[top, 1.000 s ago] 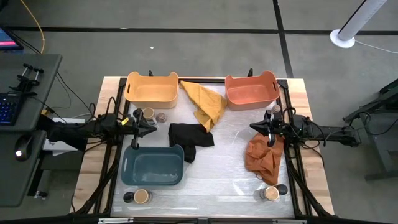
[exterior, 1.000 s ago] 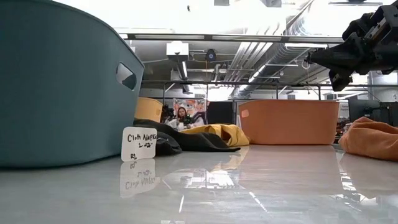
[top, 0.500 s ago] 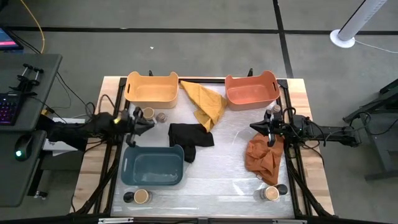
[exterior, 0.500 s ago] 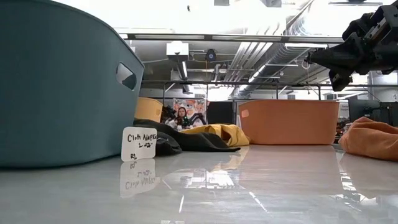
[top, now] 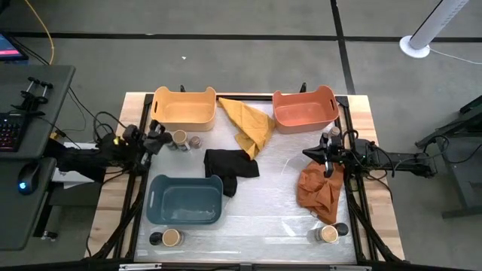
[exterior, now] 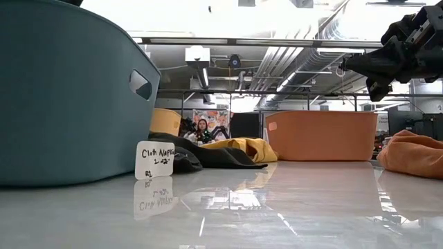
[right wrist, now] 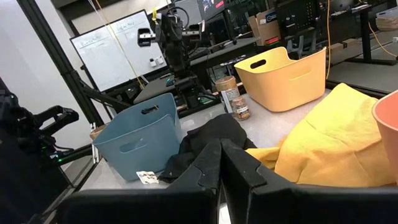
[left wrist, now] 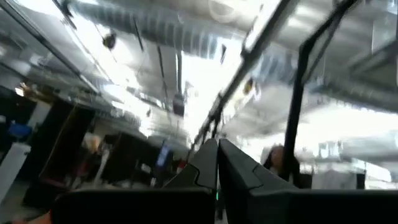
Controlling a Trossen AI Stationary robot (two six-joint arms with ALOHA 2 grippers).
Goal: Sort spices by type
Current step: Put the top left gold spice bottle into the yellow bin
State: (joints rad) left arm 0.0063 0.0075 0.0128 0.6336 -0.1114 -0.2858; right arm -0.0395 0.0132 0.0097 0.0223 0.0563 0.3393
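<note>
Left fingers (top: 160,140) closed, beside spice jars (top: 179,138)

Four cameras: one overhead, one at tabletop, one on each wrist.
High looks straight down; low sits close by the blue bin (exterior: 69,90), level. Left wrist tilts at ceiling; right wrist faces across its gripper's front, sharing that bin (right wrist: 143,140).

Spice jars upright in four little clusters!
Just beside the left gripper's (top: 161,138) shut jaws stand a wide tan-topped jar (top: 179,137) and a smaller brownish-topped jar (top: 195,141), side by side. Well apart from those jaws, a dark-topped jar (top: 155,238) sits tight against a second tan-topped jar (top: 172,238). Well clear of the right gripper's (top: 307,154) shut jaws, a third tan-topped jar (top: 329,234) stands.
</note>
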